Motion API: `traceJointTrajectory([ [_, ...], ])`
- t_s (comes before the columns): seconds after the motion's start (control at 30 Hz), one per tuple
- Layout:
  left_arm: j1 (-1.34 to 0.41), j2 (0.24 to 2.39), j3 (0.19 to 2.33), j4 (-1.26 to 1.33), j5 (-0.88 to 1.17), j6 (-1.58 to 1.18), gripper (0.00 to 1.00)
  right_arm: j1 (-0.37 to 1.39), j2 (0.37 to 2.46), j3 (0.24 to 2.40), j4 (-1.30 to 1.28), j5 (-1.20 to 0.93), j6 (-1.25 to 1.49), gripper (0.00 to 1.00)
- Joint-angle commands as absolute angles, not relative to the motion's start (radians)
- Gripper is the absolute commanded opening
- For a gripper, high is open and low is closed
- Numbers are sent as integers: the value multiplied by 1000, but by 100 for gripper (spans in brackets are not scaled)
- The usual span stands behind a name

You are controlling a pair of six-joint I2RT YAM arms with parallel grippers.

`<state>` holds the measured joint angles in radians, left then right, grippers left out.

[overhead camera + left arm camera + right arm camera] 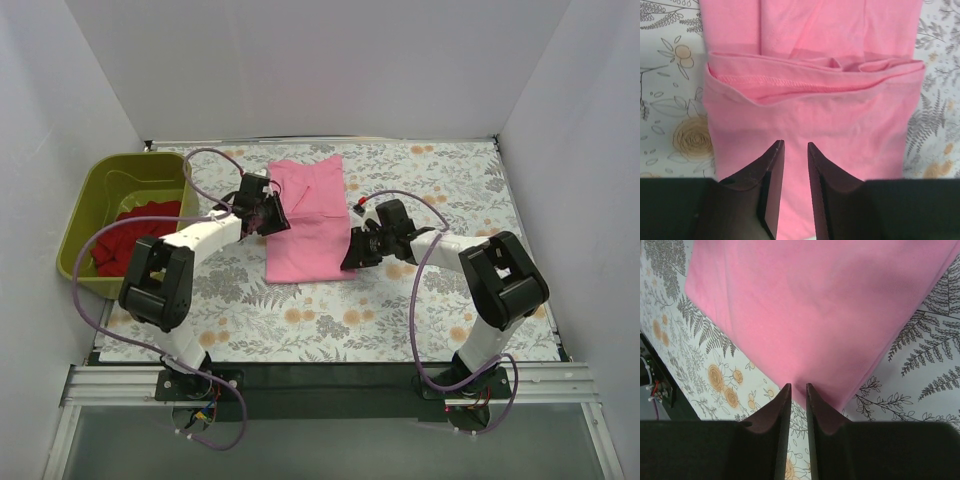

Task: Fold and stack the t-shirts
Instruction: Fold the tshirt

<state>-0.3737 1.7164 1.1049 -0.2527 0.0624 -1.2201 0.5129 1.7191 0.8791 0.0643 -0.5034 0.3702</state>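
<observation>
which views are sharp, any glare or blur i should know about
top external: even, soft light, no glare, pink t-shirt sharp; left wrist: hem stitching crisp, left gripper's fingers dark and soft-edged; right wrist: shirt slightly soft, floral tablecloth clearer

Floral table [450, 190]: pink t-shirt [310, 215], olive tub [140, 165]

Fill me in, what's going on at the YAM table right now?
Both arms are working on the bubblegum-pink cotton t-shirt, which lies partly folded on the floral-print table. The left gripper sits over the shirt's left side with its jaws nearly together; whether it pinches cloth is unclear. The right gripper hovers, part open, over the shirt at its near right corner. The deep red t-shirt lies crumpled in the olive-green plastic tub at the left, not yet folded.
</observation>
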Motion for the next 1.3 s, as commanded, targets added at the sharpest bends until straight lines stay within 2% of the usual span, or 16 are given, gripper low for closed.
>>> traceJointTrajectory([
  [0.0, -361, 1794, 1153, -209, 29, -1209, 25, 517, 1735, 876, 124, -523, 374, 22],
  [0.13, -307, 1917, 1276, -206, 44, -1213, 22, 517, 1741, 867, 124, -509, 368, 22],
  [0.37, -249, 2036, 1442, -225, 103, -1216, 24, 517, 1740, 836, 123, -499, 341, 21],
  [0.5, -252, 1913, 1347, -235, 178, -1279, 33, 517, 1691, 854, 123, -558, 333, 22],
  [0.53, -258, 1828, 1312, -230, 199, -1295, 40, 517, 1687, 865, 124, -583, 339, 21],
  [0.67, -291, 1630, 1093, -216, 255, -1353, 45, 555, 1706, 959, 129, -679, 357, 22],
  [0.73, -298, 1560, 955, -195, 268, -1393, 42, 580, 1746, 1035, 129, -712, 362, 21],
  [0.83, -299, 1503, 829, -167, 269, -1400, 31, 626, 1825, 1139, 132, -733, 374, 19],
  [0.97, -298, 1537, 772, -163, 224, -1400, 22, 655, 1946, 1247, 158, -765, 405, 15],
  [1.13, -287, 1572, 724, -170, 158, -1463, 13, 643, 2078, 1261, 189, -776, 417, 10],
  [1.27, -287, 1582, 678, -221, 169, -1503, 10, 585, 2108, 1155, 204, -784, 411, 8],
])
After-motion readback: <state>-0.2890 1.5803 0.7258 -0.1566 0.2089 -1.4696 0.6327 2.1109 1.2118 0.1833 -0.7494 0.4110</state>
